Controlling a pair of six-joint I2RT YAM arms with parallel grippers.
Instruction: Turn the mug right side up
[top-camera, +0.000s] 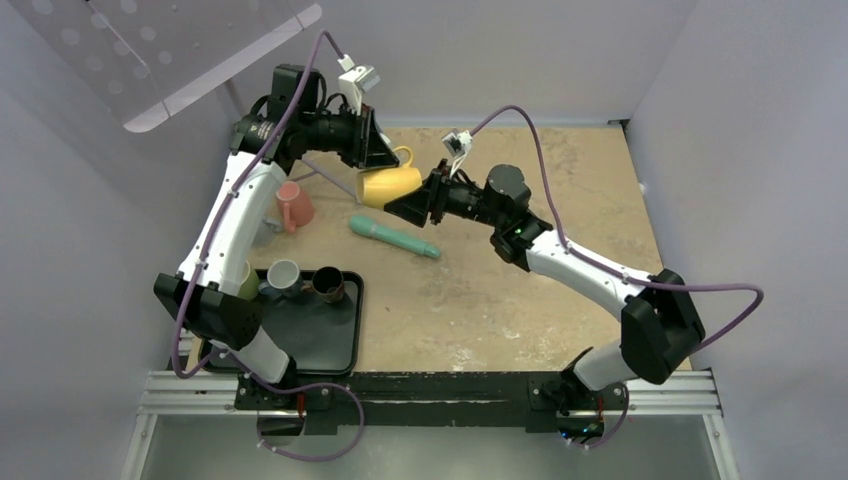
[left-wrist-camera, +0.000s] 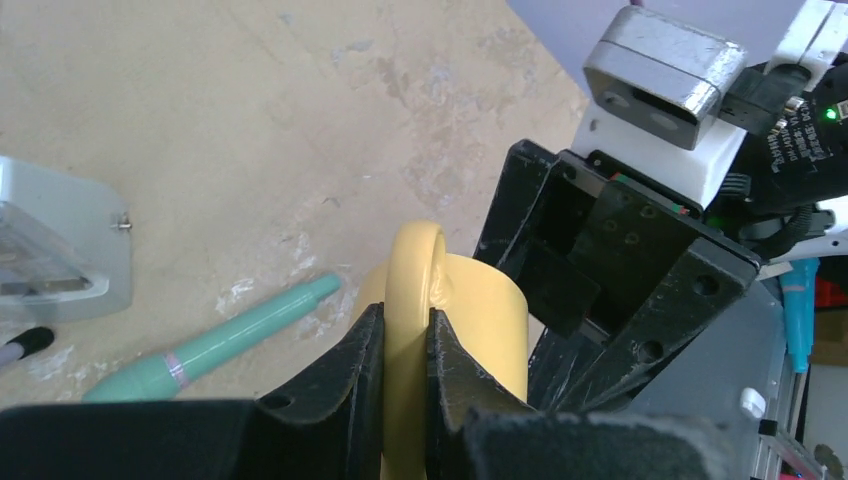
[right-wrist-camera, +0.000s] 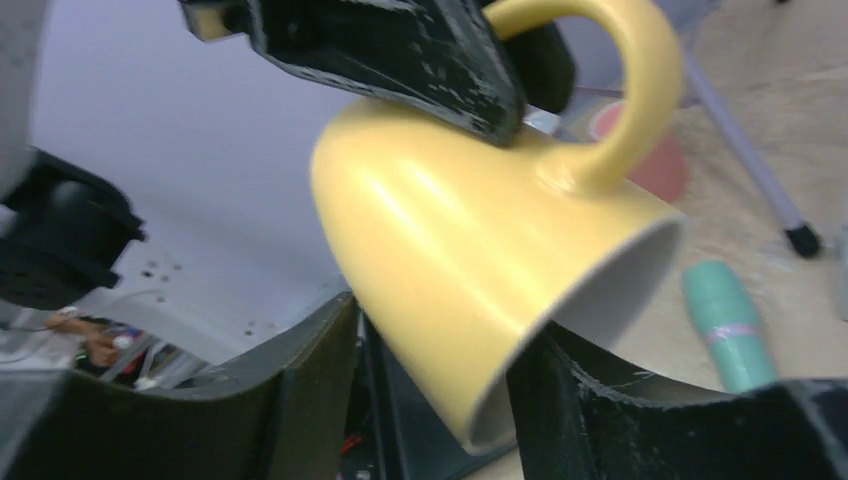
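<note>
The yellow mug (top-camera: 388, 184) hangs tilted on its side above the table, its mouth turned down toward the right arm. My left gripper (top-camera: 385, 150) is shut on the mug's handle (left-wrist-camera: 412, 270) and pinches the loop between both fingers (left-wrist-camera: 360, 370). My right gripper (top-camera: 405, 208) is open at the mug's rim (right-wrist-camera: 590, 320). One finger (right-wrist-camera: 560, 400) is inside the mouth and the other (right-wrist-camera: 310, 370) is outside the wall, with a gap showing. The mug's base is in view below the left gripper.
A green pen-like tool (top-camera: 393, 237) lies on the table just below the mug. A pink mug (top-camera: 293, 205) stands at the left. A black tray (top-camera: 320, 340) at the front left holds a grey cup (top-camera: 284, 274), a brown cup (top-camera: 328, 284) and an olive one.
</note>
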